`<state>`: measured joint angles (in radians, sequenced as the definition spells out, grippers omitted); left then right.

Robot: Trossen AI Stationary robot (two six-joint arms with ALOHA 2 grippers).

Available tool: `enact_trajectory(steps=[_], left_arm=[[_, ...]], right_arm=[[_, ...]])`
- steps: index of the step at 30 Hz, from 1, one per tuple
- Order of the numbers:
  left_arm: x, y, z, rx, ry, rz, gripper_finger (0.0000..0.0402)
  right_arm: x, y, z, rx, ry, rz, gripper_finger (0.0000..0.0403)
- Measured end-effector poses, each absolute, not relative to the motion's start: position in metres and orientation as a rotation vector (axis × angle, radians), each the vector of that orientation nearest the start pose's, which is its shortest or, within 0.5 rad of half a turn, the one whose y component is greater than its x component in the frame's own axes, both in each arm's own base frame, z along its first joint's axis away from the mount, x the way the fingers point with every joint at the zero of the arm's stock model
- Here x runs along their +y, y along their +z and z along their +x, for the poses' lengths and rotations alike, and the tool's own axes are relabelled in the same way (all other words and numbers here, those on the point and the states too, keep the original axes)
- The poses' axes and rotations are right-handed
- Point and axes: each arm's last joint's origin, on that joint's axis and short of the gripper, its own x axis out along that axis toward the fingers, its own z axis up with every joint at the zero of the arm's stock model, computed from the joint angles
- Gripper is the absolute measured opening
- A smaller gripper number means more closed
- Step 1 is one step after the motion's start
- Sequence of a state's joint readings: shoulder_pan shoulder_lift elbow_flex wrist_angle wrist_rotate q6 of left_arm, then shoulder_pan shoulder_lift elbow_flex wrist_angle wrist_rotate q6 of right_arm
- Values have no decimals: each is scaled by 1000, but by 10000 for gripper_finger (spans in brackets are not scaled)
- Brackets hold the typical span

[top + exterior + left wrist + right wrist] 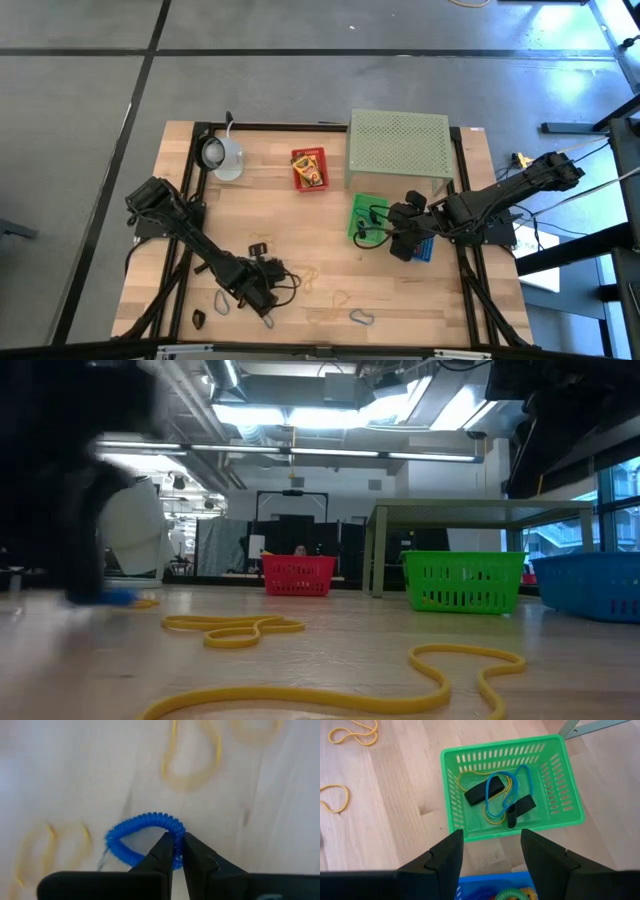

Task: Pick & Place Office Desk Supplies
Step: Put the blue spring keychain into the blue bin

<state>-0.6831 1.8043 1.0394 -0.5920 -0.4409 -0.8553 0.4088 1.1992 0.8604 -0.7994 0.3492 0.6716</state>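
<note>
A blue spiral coil loop point(132, 827) sits at the table's near left part, and my left gripper point(176, 839) point(265, 292) is shut on it. In the low view that gripper is a dark blur point(90, 510) with a bit of blue point(120, 598) at table height. My right gripper point(492, 837) point(402, 235) hangs open and empty over the near edge of the green basket point(512, 785), which holds rubber bands and black clips. Below it the blue basket point(485, 887) holds coil loops. The yellow printed box point(309, 168) lies in the red basket. My left gripper pinches the blue coil loop between its two fingertips at one stretch of the ring point(174, 826), coming from above. The rest of the ring spreads out to the left of the fingers, close to the wood. Whether it rests on the table cannot be told.
Yellow rubber bands point(235, 628) point(440, 670) lie loose on the near table. Carabiners point(222, 302) point(360, 316) and black clips point(198, 318) point(258, 247) lie nearby. The pale mug point(222, 155) and the pale green perforated stand point(398, 145) stand at the far side.
</note>
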Motion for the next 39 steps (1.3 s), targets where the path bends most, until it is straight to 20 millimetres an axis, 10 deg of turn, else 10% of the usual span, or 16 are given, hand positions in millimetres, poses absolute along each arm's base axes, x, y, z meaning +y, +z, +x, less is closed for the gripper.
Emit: enact_trajectory(steps=[10,21,39], left_arm=[[-202,194,296,781,331,3,18],[-197,235,349,410,12,70,18],[-141,216,359,88,-98,-79,17]], right_arm=[[76,239,201,1008,-297,187,200],[76,239,201,1007,-296,188,201],[76,239,201,1006,-295,188,201]])
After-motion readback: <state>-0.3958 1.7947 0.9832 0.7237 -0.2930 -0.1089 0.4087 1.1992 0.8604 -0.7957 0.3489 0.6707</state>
